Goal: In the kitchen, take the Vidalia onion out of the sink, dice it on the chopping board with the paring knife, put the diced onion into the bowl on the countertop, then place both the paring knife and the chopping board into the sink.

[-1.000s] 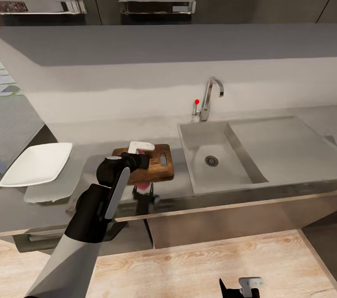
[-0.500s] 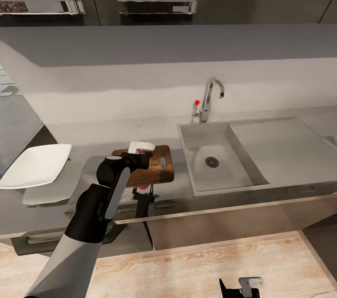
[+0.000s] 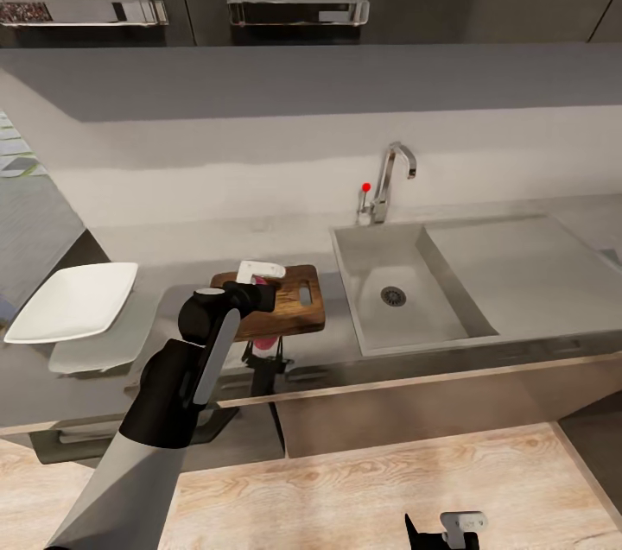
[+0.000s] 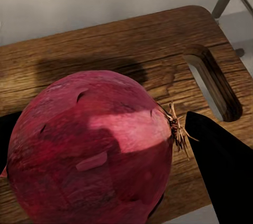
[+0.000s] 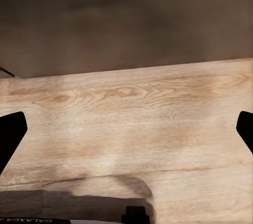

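The left tool [image 4: 100, 145] grips the Vidalia onion [image 4: 92, 150], its dark fingers [image 4: 221, 166] pressed to either side of the purplish-red bulb, whose dry root tuft points toward one of them. In the left wrist view the onion sits directly over the chopping board [image 4: 121, 45], with its shadow falling on the wood grain; whether it rests on the board or hangs just above cannot be told. The slot-shaped handle hole [image 4: 213, 81] lies beside the onion.

In the head view the left arm reaches over the front of the desk [image 3: 173, 248], and its tool [image 3: 262, 308] sits above the near edge of the chopping board [image 3: 298, 312], hiding much of the onion. The board lies on the desk just to the left of the sink [image 3: 389, 291], whose basin shows its round drain [image 3: 393, 295] and the chrome tap [image 3: 389, 179] with a red knob behind it. The white square bowl [image 3: 73, 301] stands at the desk's left end, well apart from the board.

The right tool [image 5: 126, 134] hangs low over the wooden floor [image 5: 132, 108], its fingers spread wide with nothing between them.
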### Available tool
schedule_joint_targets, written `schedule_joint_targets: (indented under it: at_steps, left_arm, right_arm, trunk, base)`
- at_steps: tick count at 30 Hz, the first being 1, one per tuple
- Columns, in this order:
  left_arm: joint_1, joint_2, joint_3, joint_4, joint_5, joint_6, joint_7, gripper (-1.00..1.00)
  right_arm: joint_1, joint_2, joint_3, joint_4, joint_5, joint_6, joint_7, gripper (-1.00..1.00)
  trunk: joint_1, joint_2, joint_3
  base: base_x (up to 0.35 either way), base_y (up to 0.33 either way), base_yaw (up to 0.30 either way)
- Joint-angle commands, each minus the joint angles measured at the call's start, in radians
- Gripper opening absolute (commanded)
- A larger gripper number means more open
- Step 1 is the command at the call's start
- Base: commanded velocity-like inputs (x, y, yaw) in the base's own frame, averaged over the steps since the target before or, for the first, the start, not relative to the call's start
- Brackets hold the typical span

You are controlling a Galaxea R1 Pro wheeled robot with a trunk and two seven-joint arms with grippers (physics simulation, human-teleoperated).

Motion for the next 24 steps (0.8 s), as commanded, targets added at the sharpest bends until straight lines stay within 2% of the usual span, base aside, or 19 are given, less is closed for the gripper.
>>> schedule_joint_targets:
  at_steps: [1,24]
  left_arm:
    - [-0.001,0.0,-0.001,-0.001,0.01,0.004,0.01,-1.0]
    - [-0.001,-0.001,-0.001,0.001,0.01,0.004,0.01,-1.0]
  right_arm:
    - [-0.001,0.002,-0.008,-0.001,0.008,-0.004,0.009,1.0]
    - [-0.001,0.002,-0.008,-0.001,0.008,-0.004,0.009,1.0]
  trunk:
    - [0.0,-0.001,-0.002]
    - [0.0,-0.001,-0.02]
  base:
    - [0.0,0.0,0.0]
    - [0.0,0.0,0.0]
